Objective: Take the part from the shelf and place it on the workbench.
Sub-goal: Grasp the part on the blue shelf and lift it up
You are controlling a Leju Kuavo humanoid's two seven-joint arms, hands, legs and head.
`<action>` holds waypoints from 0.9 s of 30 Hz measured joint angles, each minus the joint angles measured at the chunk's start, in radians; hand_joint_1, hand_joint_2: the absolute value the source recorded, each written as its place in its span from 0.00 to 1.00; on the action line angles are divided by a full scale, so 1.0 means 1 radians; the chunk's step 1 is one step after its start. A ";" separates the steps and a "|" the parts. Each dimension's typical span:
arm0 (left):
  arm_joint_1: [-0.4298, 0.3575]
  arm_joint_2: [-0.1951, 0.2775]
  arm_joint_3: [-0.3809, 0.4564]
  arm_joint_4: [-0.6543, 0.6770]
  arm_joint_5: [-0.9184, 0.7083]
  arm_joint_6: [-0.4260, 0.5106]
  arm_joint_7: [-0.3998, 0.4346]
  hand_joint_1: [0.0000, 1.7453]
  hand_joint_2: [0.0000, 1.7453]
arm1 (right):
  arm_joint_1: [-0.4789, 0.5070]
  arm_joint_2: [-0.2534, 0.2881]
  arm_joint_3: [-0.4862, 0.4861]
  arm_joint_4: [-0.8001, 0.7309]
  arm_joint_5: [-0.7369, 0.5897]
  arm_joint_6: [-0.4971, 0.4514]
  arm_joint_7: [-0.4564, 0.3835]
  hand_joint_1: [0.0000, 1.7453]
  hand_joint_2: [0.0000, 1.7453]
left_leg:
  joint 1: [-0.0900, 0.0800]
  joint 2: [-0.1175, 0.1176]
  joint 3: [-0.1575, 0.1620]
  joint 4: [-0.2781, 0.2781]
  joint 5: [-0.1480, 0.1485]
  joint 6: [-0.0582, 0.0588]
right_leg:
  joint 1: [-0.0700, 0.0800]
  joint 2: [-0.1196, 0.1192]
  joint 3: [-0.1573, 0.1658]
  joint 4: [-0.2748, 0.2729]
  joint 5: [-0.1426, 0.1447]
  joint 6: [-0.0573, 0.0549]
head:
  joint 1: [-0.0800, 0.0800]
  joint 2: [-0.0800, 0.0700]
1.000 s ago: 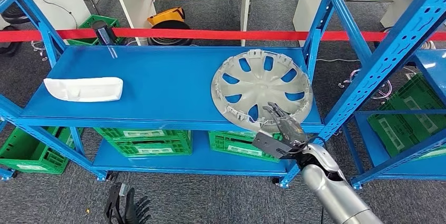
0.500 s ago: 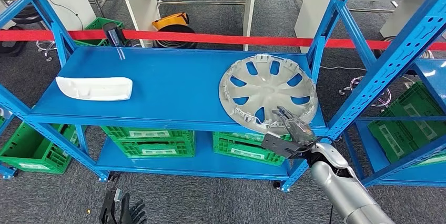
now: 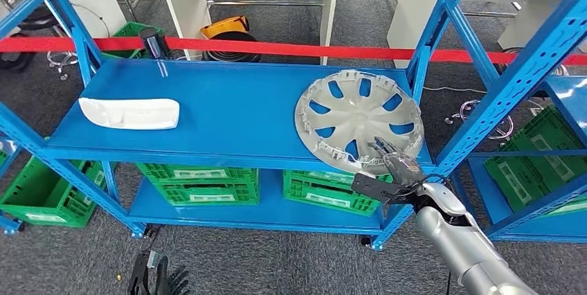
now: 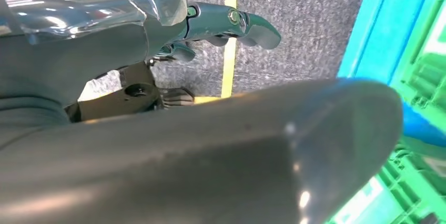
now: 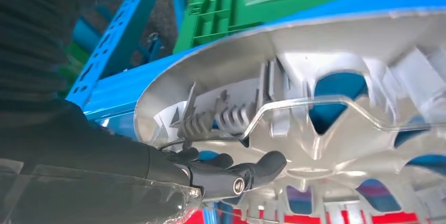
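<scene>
Silver hubcap [image 3: 360, 123], white part [image 3: 129, 113], blue shelf [image 3: 228, 115], green crates [image 3: 197, 184].

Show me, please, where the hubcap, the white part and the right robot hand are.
hubcap [image 3: 358, 118]: head view, on the hub at its centre.
white part [image 3: 129, 113]: head view, on the middle of its top face.
right robot hand [image 3: 393, 170]: head view, on the back of the hand at the hubcap's near rim.

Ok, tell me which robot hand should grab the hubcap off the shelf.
The right robot hand. Its fingers already reach over the near rim of the hubcap at the front edge of the shelf. The left robot hand hangs low near the floor, far from the hubcap.
</scene>
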 joint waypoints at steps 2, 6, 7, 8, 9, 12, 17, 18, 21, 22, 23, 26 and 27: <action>0.000 0.001 0.000 -0.006 0.001 0.000 -0.003 0.00 0.00 | 0.001 -0.012 -0.004 0.008 -0.002 -0.005 -0.002 0.86 1.00 | -0.007 -0.002 -0.005 -0.002 0.005 0.025 | -0.005 0.000 -0.002 -0.005 0.005 0.017 | 0.003 0.000; -0.001 0.001 0.000 -0.018 -0.001 0.000 -0.013 0.00 0.00 | 0.012 -0.036 -0.020 0.012 -0.006 -0.016 -0.003 0.91 1.00 | -0.015 0.004 -0.014 -0.011 0.022 0.059 | -0.010 0.000 -0.076 0.138 -0.069 0.010 | 0.004 0.000; -0.001 0.002 0.000 -0.019 -0.002 0.000 -0.016 0.00 0.00 | 0.014 -0.039 -0.025 0.012 -0.007 -0.019 -0.003 0.91 1.00 | -0.020 0.005 -0.018 -0.011 0.023 0.064 | -0.008 0.000 -0.114 0.216 -0.099 0.005 | 0.004 0.000; 0.000 0.002 0.000 -0.019 -0.002 -0.001 -0.018 0.00 0.00 | 0.017 -0.043 -0.031 0.011 -0.008 -0.021 -0.002 0.91 1.00 | -0.026 0.005 -0.020 -0.011 0.024 0.067 | -0.006 0.000 -0.145 0.280 -0.120 0.003 | 0.004 0.000; 0.000 0.003 0.000 -0.019 -0.004 -0.001 -0.021 0.00 0.00 | 0.019 -0.046 -0.037 0.011 -0.008 -0.022 -0.001 0.91 1.00 | -0.032 0.005 -0.021 -0.011 0.024 0.069 | -0.003 0.000 -0.159 0.310 -0.126 0.004 | 0.003 0.000; 0.000 0.003 0.000 -0.024 -0.009 -0.006 -0.027 0.00 0.00 | 0.026 -0.054 -0.053 0.006 -0.008 -0.023 0.002 0.92 1.00 | -0.046 0.003 -0.017 -0.011 0.024 0.072 | 0.015 -0.001 -0.083 0.163 -0.069 -0.002 | 0.004 0.000; -0.007 0.001 0.000 -0.035 -0.014 -0.014 -0.034 0.00 0.00 | 0.044 -0.068 -0.077 -0.010 -0.008 -0.023 0.001 0.93 1.00 | -0.059 -0.007 -0.014 -0.009 0.020 0.066 | 0.044 0.013 0.001 -0.011 -0.008 -0.053 | 0.002 0.000; -0.007 0.002 0.000 -0.037 -0.015 -0.015 -0.035 0.00 0.00 | 0.047 -0.067 -0.079 -0.013 -0.008 -0.023 0.000 0.94 1.00 | -0.058 -0.007 -0.016 -0.004 0.015 0.063 | 0.040 0.012 0.006 -0.016 -0.003 -0.055 | 0.001 0.000; -0.008 0.006 0.000 -0.040 -0.017 -0.016 -0.036 0.00 0.00 | 0.055 -0.063 -0.086 -0.020 -0.005 -0.024 0.000 0.99 1.00 | -0.051 -0.002 -0.066 0.106 -0.056 0.043 | 0.025 0.007 0.019 -0.030 0.008 -0.058 | 0.000 0.000; -0.007 0.008 0.000 -0.040 -0.017 -0.016 -0.036 0.00 0.00 | 0.058 -0.063 -0.089 -0.022 -0.004 -0.025 0.000 1.00 1.00 | -0.045 -0.001 -0.097 0.173 -0.091 0.035 | 0.023 0.006 0.019 -0.030 0.008 -0.058 | 0.000 0.000; -0.006 0.009 0.000 -0.040 -0.018 -0.016 -0.036 0.00 0.00 | 0.061 -0.062 -0.092 -0.024 -0.004 -0.025 -0.001 1.00 1.00 | -0.038 0.000 -0.127 0.236 -0.116 0.027 | 0.022 0.004 0.018 -0.029 0.008 -0.058 | 0.000 0.000; 0.000 0.012 0.000 -0.040 -0.021 -0.016 -0.032 0.00 0.00 | 0.068 -0.060 -0.098 -0.030 -0.002 -0.029 -0.001 1.00 1.00 | -0.018 0.007 -0.127 0.234 -0.081 0.006 | 0.013 0.004 0.016 -0.024 0.006 -0.052 | 0.000 0.000; 0.000 0.012 0.000 -0.040 -0.021 -0.016 -0.030 0.00 0.00 | 0.069 -0.060 -0.100 -0.034 -0.001 -0.031 -0.002 1.00 1.00 | -0.011 0.008 -0.094 0.166 -0.043 -0.001 | 0.009 0.004 0.015 -0.018 0.003 -0.047 | 0.000 0.000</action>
